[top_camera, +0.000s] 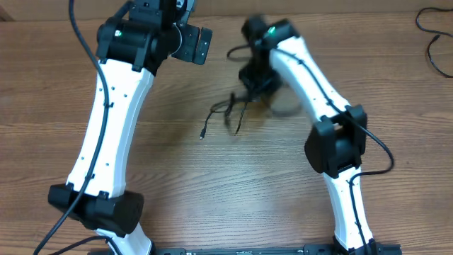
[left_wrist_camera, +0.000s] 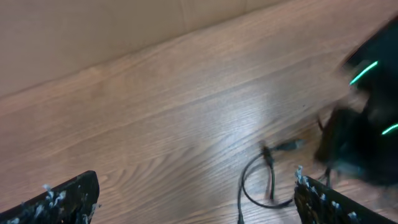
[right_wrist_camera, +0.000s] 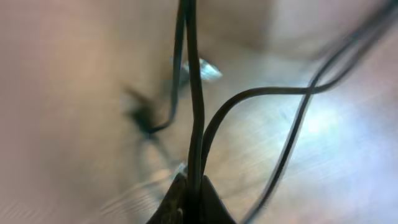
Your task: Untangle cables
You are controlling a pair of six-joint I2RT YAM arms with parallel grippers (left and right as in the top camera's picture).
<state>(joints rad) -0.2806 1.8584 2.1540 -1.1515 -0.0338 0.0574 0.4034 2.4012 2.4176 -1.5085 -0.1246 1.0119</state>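
The cables (top_camera: 225,112) lie as a loose black tangle in the middle of the wooden table, one plug end (top_camera: 202,134) trailing toward the front left. My right gripper (top_camera: 256,83), blurred by motion, is over the tangle's right side. In the right wrist view the gripper (right_wrist_camera: 194,185) is shut on a thin black cable (right_wrist_camera: 195,112) that runs straight up from its jaws, with other strands (right_wrist_camera: 292,93) curving off to the right. My left gripper (top_camera: 195,44) hovers at the back left of the tangle. It (left_wrist_camera: 196,190) is wide open and empty, with a cable loop (left_wrist_camera: 246,180) near its right finger (left_wrist_camera: 326,202).
A separate black wire (top_camera: 433,35) lies at the table's far right corner. A pale wall or board (left_wrist_camera: 93,31) stands beyond the table's back edge. The right arm's glowing green light (left_wrist_camera: 364,71) shows at the right of the left wrist view.
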